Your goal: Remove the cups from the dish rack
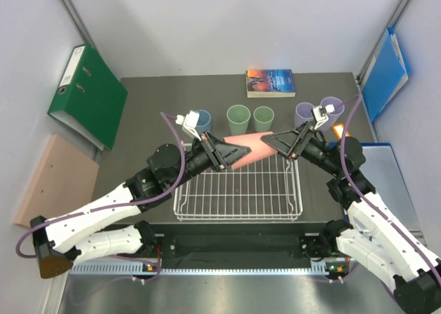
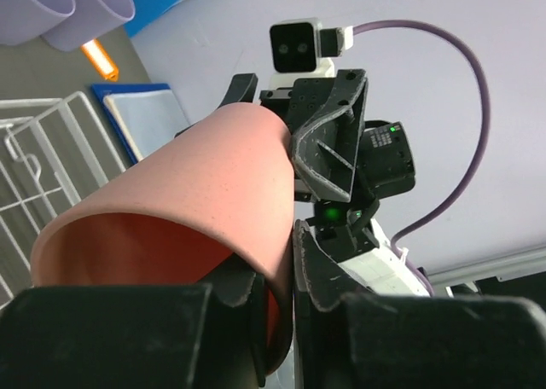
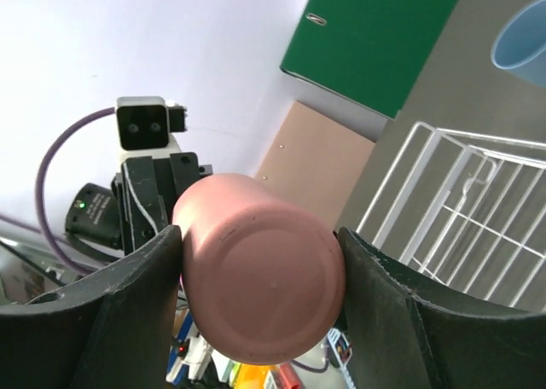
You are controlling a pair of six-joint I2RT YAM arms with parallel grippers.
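Note:
The salmon pink cup (image 1: 251,151) is held lying on its side above the far edge of the white wire dish rack (image 1: 238,190), which holds no cups. My left gripper (image 1: 231,155) is shut on its rim wall (image 2: 196,193), one finger inside. My right gripper (image 1: 273,143) is shut on its base end (image 3: 260,274), fingers touching both sides. Behind the rack a light blue cup (image 1: 202,121), two light green cups (image 1: 238,118) (image 1: 263,118) and two lavender cups (image 1: 304,113) (image 1: 332,107) stand upright on the table.
A green binder (image 1: 86,93) leans at the back left, with a brown board (image 1: 52,180) below it. A book (image 1: 271,82) lies at the back. A blue folder (image 1: 386,73) stands at the right wall, an orange object (image 1: 340,130) near it.

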